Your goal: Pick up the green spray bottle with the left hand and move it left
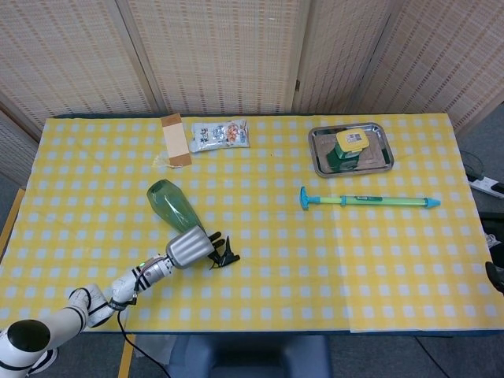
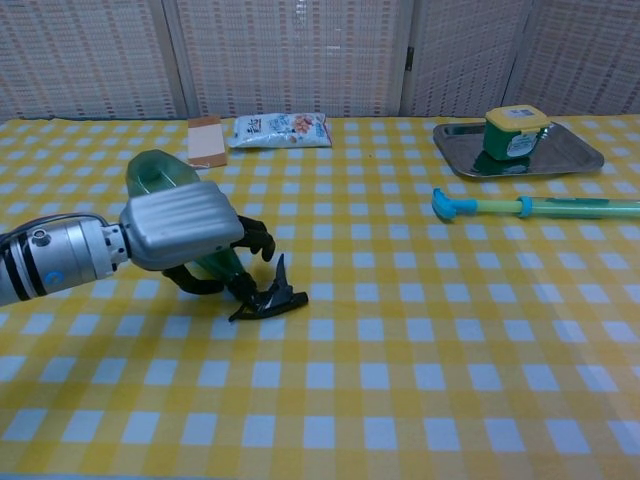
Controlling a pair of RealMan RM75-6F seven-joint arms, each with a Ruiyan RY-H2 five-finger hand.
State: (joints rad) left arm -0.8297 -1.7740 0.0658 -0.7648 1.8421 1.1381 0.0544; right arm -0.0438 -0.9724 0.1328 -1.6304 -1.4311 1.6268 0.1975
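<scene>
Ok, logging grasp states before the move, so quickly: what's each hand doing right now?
Left hand: fingers closing around the green spray bottle, not yet gripping it.
Right hand: only a dark sliver at the head view's right edge; state cannot be told.

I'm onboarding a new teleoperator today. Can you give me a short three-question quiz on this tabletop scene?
1. True or false: the left robot hand is wrapped around the green spray bottle.
2. What holds the green container with the yellow lid? A) cardboard box B) metal tray C) basket
3. Fill in: the bottle lies on its ____, black nozzle on the cloth.

Key: 1 false; 2 B; 3 side.
</scene>
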